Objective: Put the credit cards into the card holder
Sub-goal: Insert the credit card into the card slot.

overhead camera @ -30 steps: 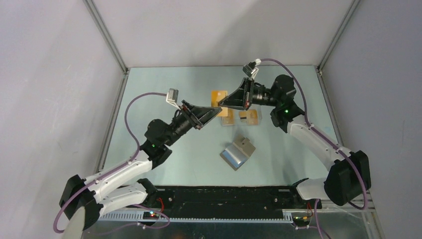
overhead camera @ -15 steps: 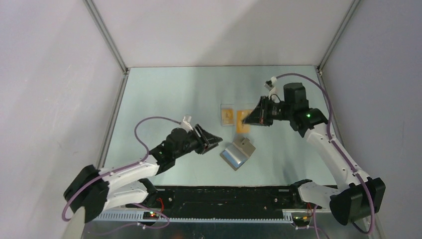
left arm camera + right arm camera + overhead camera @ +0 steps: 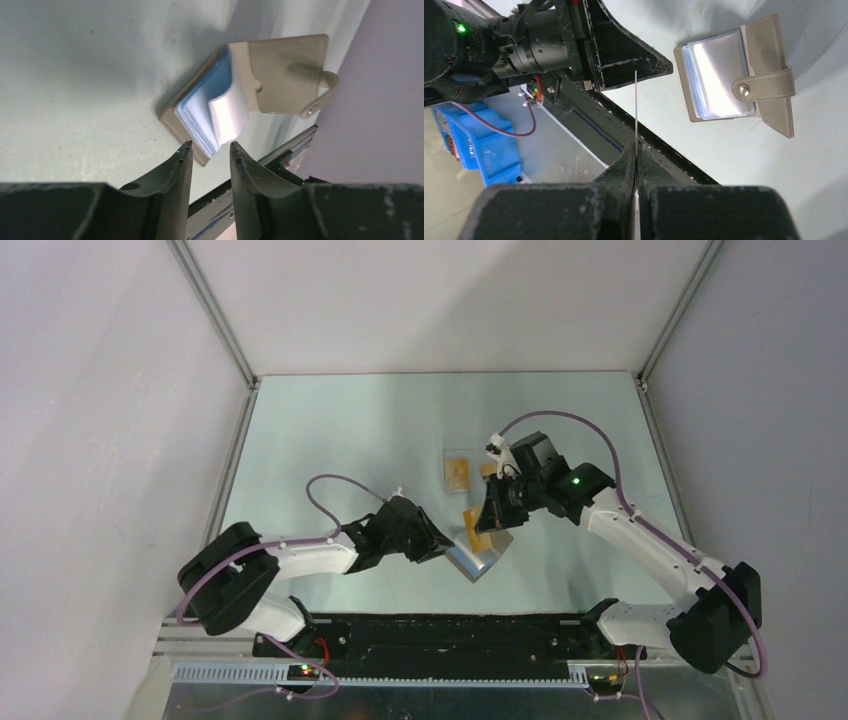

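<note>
The card holder [image 3: 482,552] lies open on the table [image 3: 330,440], close to the middle of the near edge and turned at a slant to it. Its grey-taupe cover is spread flat, and a stack of clear pockets [image 3: 220,112] arches up from the inside. A strap [image 3: 764,86] with a metal stud reaches out from one flap.

The left gripper [image 3: 210,150] sits low at the holder's left side. Its two fingers stand a little apart, with one corner of the holder lying just at the gap between the tips. Whether either tip touches the cover cannot be made out.

The right gripper [image 3: 637,150] hangs above the far side of the holder with its fingers pressed together on an orange card [image 3: 476,532]. In the right wrist view that card appears edge-on, as a thin line rising straight out of the fingertips. From above, the orange face hangs over the holder's far edge, its lower part overlapping the pockets.

Further toward the far edge of the table, a little left of the right arm, rests a clear box [image 3: 458,471] with a second gold card [image 3: 459,469] lying flat inside. It is well apart from the holder.
</note>
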Robot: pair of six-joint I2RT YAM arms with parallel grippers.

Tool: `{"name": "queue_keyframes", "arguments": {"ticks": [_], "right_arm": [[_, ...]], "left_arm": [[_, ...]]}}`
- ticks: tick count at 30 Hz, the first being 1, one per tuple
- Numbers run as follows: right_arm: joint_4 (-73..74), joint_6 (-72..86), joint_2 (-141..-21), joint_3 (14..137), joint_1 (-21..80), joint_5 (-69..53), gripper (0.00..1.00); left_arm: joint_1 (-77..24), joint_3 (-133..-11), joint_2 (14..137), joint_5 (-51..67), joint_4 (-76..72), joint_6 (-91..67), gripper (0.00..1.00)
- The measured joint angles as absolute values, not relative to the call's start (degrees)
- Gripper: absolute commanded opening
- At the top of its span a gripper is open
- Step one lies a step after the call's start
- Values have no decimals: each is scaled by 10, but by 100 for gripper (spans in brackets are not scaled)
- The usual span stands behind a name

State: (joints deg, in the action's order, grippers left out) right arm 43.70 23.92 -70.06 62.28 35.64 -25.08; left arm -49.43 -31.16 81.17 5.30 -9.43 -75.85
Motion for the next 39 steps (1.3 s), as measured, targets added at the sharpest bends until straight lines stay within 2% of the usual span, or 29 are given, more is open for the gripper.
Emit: {"name": "queue_keyframes", "arguments": {"ticks": [11, 24, 39], "right_arm": [[409, 265, -805, 599, 406, -186, 0], [378, 270, -852, 601, 462, -141, 0], [444, 269, -1019, 741, 526, 3, 0]], "left_arm": [[-496, -325, 877, 40, -67, -754, 34], [-497, -333, 893, 36, -80, -751, 27], [-497, -347, 909, 32, -69, -752, 10]]}}
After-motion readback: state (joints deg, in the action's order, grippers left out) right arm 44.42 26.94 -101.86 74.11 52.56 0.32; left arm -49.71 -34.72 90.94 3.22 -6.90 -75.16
